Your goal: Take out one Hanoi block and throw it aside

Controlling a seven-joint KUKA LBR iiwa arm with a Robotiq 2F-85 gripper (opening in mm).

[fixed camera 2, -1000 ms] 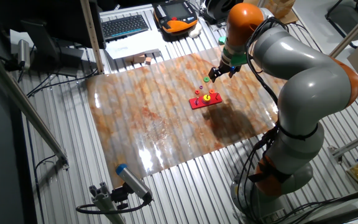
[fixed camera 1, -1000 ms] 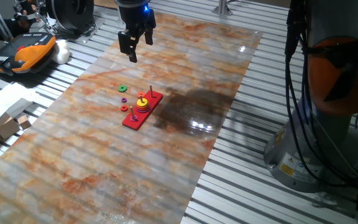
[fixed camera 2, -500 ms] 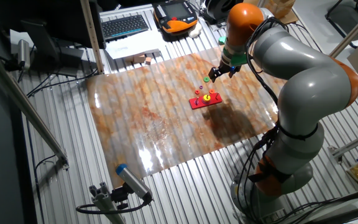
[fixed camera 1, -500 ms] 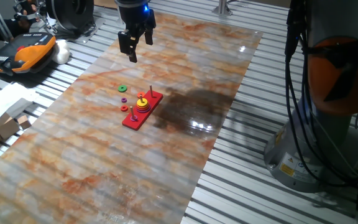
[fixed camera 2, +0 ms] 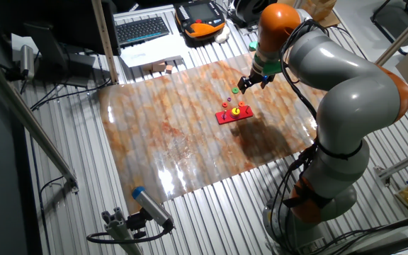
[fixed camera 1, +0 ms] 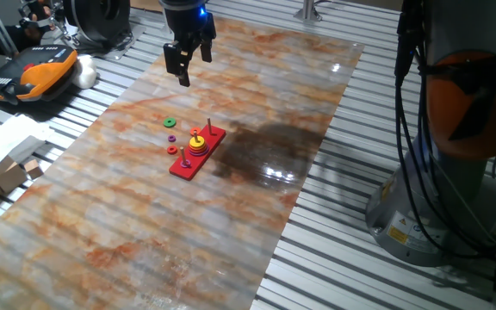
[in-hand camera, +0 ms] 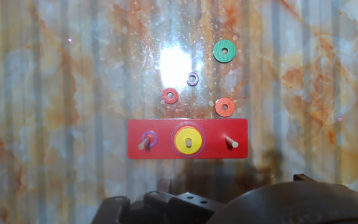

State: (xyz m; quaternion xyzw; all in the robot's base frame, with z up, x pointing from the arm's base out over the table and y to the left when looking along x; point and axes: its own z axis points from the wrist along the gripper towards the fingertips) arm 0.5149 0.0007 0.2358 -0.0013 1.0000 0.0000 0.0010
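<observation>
A glossy marbled tabletop (fixed camera 1: 145,198) sits on ribbed aluminium framing (fixed camera 1: 343,258).

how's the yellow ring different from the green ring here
The yellow ring sits on the middle peg of the red base, stacked on other rings; the green ring lies loose on the table, apart from the base. A peg fills the yellow ring's hole; the green ring's hole is empty. Both are flat rings of similar size.

On the marbled counter (fixed camera 1: 257,95) lie a green ring (in-hand camera: 224,51), an orange ring (in-hand camera: 224,107), a red ring (in-hand camera: 170,96) and a small purple ring (in-hand camera: 192,79). A keyboard (fixed camera 2: 142,30) and an orange-and-black pendant (fixed camera 1: 46,71) lie off to the side.
</observation>
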